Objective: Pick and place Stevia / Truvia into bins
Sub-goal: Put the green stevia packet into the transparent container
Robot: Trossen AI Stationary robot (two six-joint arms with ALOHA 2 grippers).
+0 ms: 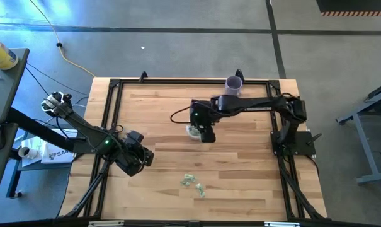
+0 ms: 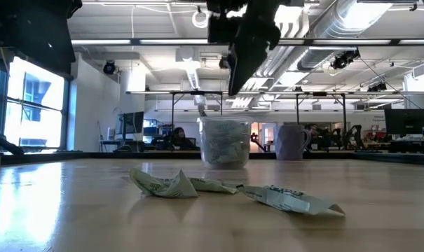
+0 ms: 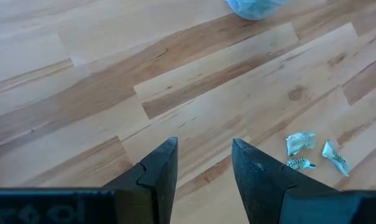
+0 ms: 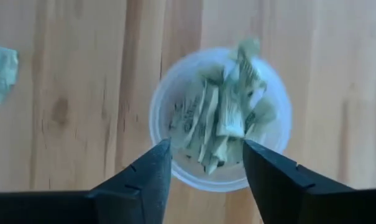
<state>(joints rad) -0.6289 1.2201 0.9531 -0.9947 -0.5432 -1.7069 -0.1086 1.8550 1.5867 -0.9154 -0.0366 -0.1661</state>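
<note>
Right wrist view puts us straight over the clear cup [image 4: 220, 118], and the right pincer [image 4: 206, 163] hangs directly above it with its fingers spread and nothing between them. Below that pincer the cup is packed with crinkled green-and-white packets [image 4: 222, 121], one of them poking up over the rim on the cup's far side. In the high view, the right pincer [image 1: 206, 130] sits mid-surface over the cup [image 1: 193, 131], with the purple cup [image 1: 233, 84] well beyond it at the far edge of the surface [image 1: 165, 113]. The left pincer [image 1: 142, 159] waits off to the side, fingers spread and holding nothing, a few loose packets [image 1: 193, 183] lying near it on the wood, apart from the cup.
</note>
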